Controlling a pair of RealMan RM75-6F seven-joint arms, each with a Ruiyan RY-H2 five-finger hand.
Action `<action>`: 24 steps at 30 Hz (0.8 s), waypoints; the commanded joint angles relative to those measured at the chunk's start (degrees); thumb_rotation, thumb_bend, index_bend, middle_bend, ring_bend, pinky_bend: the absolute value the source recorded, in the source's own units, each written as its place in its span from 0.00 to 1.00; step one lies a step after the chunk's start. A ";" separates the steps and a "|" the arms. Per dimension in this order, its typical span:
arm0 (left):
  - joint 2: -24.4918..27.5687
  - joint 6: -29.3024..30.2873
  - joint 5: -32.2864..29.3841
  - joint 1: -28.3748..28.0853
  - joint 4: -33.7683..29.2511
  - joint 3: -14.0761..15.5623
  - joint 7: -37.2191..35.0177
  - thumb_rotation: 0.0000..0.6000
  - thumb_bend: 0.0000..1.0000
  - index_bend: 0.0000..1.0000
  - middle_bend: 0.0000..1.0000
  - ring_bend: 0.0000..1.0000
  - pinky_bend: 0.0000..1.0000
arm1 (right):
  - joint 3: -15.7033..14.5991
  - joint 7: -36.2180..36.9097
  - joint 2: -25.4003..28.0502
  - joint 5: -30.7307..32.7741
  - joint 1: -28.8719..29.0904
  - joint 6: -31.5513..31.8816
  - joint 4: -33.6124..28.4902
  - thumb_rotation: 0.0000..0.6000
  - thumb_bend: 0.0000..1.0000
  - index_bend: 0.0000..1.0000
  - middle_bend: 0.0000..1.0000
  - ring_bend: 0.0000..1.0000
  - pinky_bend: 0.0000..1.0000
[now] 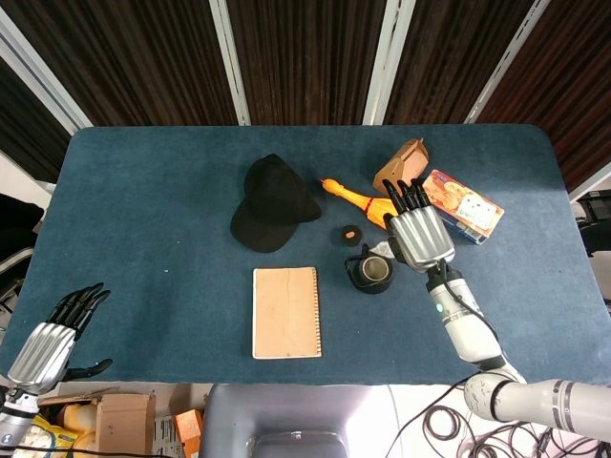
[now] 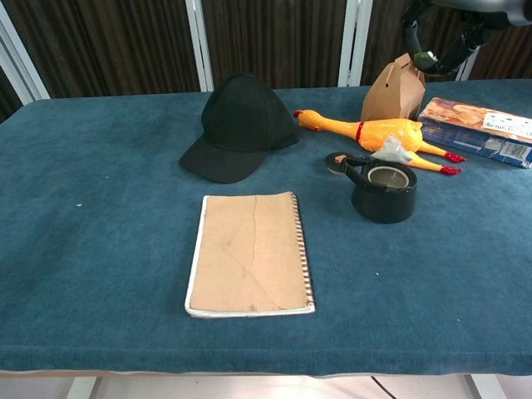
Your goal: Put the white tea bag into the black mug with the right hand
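Note:
The black mug [image 1: 370, 272] [image 2: 382, 193] stands on the blue table, right of centre. My right hand [image 1: 418, 237] [image 2: 436, 33] hovers just above and to the right of it, palm down. It pinches the string of the white tea bag [image 2: 389, 150]. In the chest view the bag dangles just over the mug's far rim, in front of the rubber chicken. In the head view the bag shows just left of the hand. My left hand [image 1: 48, 345] hangs off the table's near left corner, fingers apart, holding nothing.
A yellow rubber chicken [image 1: 358, 198] and a brown paper box [image 2: 394, 87] lie right behind the mug. A blue packet [image 1: 461, 205] is to the right. A small black disc [image 1: 351, 233], a black cap [image 1: 272, 202] and a tan notebook [image 1: 285, 312] lie to the left.

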 commanded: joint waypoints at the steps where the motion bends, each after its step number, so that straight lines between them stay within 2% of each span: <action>1: 0.08 0.20 0.10 0.07 0.12 0.03 -0.29 1.00 0.03 0.00 0.00 0.00 0.09 | -0.41 -0.55 -0.73 0.48 0.67 0.40 0.39 1.00 0.44 0.64 0.02 0.00 0.00; 10: 0.21 0.18 0.21 0.01 0.16 0.05 -0.66 1.00 0.03 0.00 0.00 0.00 0.09 | -2.08 -1.25 -1.50 0.33 1.69 1.62 0.49 1.00 0.44 0.64 0.02 0.00 0.00; 24: 0.26 0.85 0.56 0.28 0.18 0.10 -0.73 1.00 0.03 0.00 0.00 0.00 0.09 | -8.55 1.01 -4.09 -2.86 0.24 -0.16 6.53 1.00 0.44 0.64 0.02 0.00 0.00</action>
